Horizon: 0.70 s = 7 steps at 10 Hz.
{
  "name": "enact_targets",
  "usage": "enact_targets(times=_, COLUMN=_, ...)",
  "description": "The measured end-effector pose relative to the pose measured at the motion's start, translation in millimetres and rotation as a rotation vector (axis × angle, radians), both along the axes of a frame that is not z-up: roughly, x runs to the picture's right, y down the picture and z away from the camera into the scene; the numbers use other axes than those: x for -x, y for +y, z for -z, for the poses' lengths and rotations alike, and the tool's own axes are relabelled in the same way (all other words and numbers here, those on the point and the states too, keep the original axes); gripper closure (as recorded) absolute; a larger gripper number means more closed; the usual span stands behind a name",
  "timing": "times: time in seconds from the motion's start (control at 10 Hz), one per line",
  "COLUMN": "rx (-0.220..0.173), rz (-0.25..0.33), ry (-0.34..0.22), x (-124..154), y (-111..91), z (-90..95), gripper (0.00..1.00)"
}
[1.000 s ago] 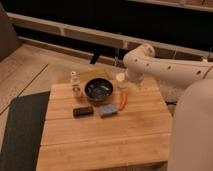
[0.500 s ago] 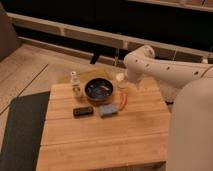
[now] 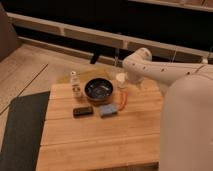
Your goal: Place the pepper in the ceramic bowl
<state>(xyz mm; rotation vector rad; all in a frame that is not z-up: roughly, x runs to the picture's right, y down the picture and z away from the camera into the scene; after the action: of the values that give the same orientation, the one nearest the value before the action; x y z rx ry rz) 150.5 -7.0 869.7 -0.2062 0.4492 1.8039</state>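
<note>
The ceramic bowl [image 3: 98, 91], dark and glossy inside, sits at the back middle of the wooden table [image 3: 100, 140]. The slim orange-red pepper [image 3: 123, 100] lies on the table just right of the bowl. My white arm reaches in from the right and bends down. Its gripper [image 3: 125, 87] hangs open up and to the right of the pepper's far end, beside a small white cup [image 3: 121, 79], with nothing held in it.
A small clear bottle [image 3: 76, 83] stands left of the bowl. A flat black object [image 3: 82, 111] and a blue-grey sponge [image 3: 107, 110] lie in front of the bowl. A dark mat [image 3: 20, 130] covers the floor to the left. My white body [image 3: 187, 125] fills the right side.
</note>
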Motion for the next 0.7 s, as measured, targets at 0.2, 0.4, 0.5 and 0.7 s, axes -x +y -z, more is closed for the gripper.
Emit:
enact_targets(times=0.2, rx=0.055, rz=-0.008, ry=0.003, x=10.2, y=18.7, z=-17.4, gripper=0.35)
enact_targets(times=0.4, rx=0.129, rz=-0.016, ry=0.033, x=7.3, y=40.5, z=-33.6, gripper=0.35)
enact_targets(times=0.5, rx=0.171, rz=-0.023, ry=0.052, x=2.7, y=50.0, z=-41.0, gripper=0.35)
enact_targets(times=0.7, rx=0.242, rz=-0.027, ry=0.079, x=-3.3, y=62.1, z=-54.1, gripper=0.35)
